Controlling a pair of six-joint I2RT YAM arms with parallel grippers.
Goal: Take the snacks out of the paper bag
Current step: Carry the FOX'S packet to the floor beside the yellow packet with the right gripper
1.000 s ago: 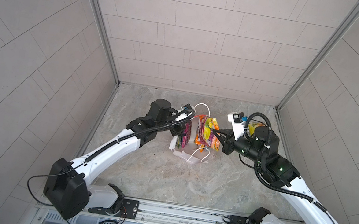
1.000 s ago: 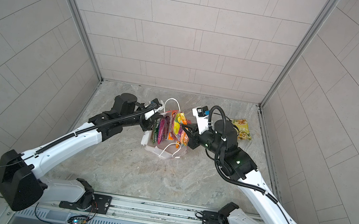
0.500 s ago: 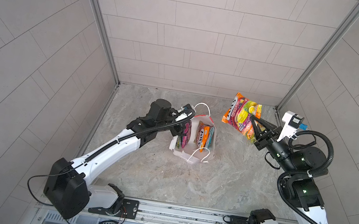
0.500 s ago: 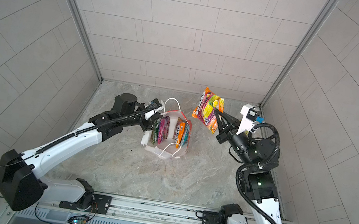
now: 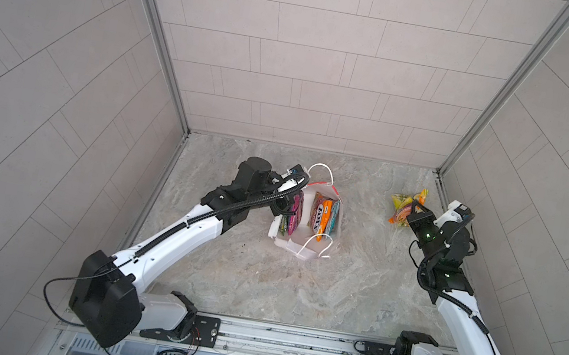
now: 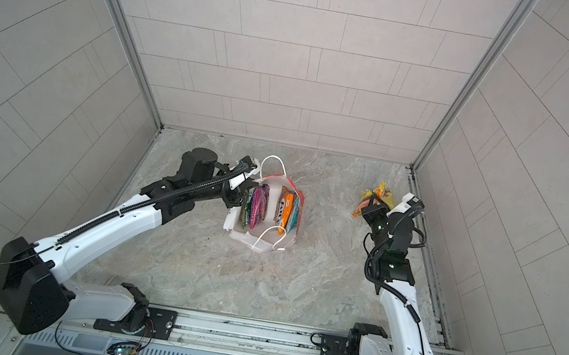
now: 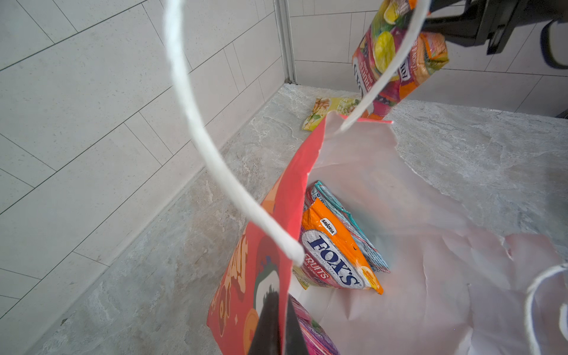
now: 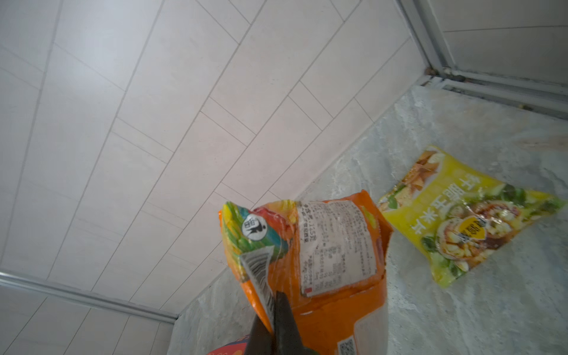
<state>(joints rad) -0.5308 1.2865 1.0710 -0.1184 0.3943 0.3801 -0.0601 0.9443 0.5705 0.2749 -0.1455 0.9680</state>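
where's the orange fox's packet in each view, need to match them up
Top view: orange FOX'S packet, centre, standing in the paper bag's right side.
Top view: same spot, slightly further left.
Left wrist: lower middle, logo showing, light blue packet against it.
Right wrist: not in it.
Shared landmark: the bag's white cord handle, in both top views and the left wrist view.

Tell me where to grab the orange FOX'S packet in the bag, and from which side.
Pinch the top edge of the orange FOX'S packet, coming straight down through the open mouth of the paper bag. It stands on edge against the light blue packet by one wall, so that thin edge is exposed; the bag's bare middle should admit a claw finger on its printed face.
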